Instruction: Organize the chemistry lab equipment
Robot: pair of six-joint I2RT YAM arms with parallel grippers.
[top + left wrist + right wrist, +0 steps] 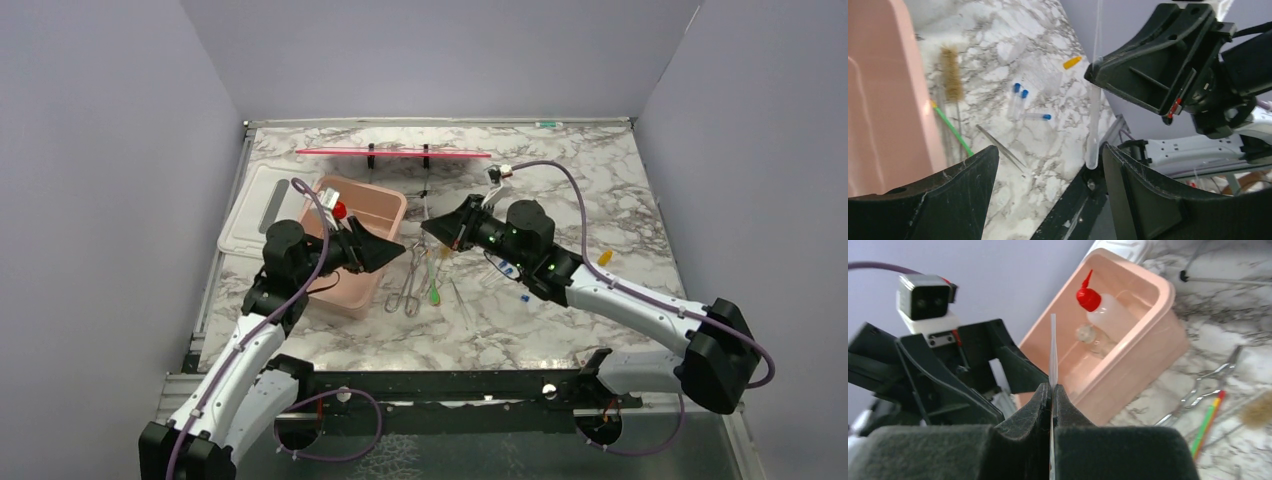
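The right gripper [1053, 387] is squeezing its two fingers tight on a thin see-through plastic dropper [1093, 125] and is holding it up in the air over the middle of the grey-and-white marble table [600, 180]. The fat end of the dropper is pointing toward the front edge of the table, and the thin end is sticking out past the fingers. The left gripper [1049, 150] is facing it with its fingers spread wide, and it is holding nothing. The fat end is close to one of those left fingers, but I cannot tell if it is touching. A pink plastic tub [1158, 285] is sitting toward the left edge of the table. A clear squeeze bottle with a red pointy nozzle [1108, 315] is lying inside it, and a small round glass vial [1088, 335] is lying beside the bottle. Just right of the tub, shiny metal tongs shaped like scissors [410, 285] are lying flat on the table. A green-handled tool [953, 131] and a small brown bristle brush [951, 75] are lying next to them. A thin metal rod [1000, 146] is lying nearby. Three clear tubes with blue caps [1018, 100] are lying a bit farther toward the right edge. A small orange piece [1072, 62] is lying past them, nearer that edge.
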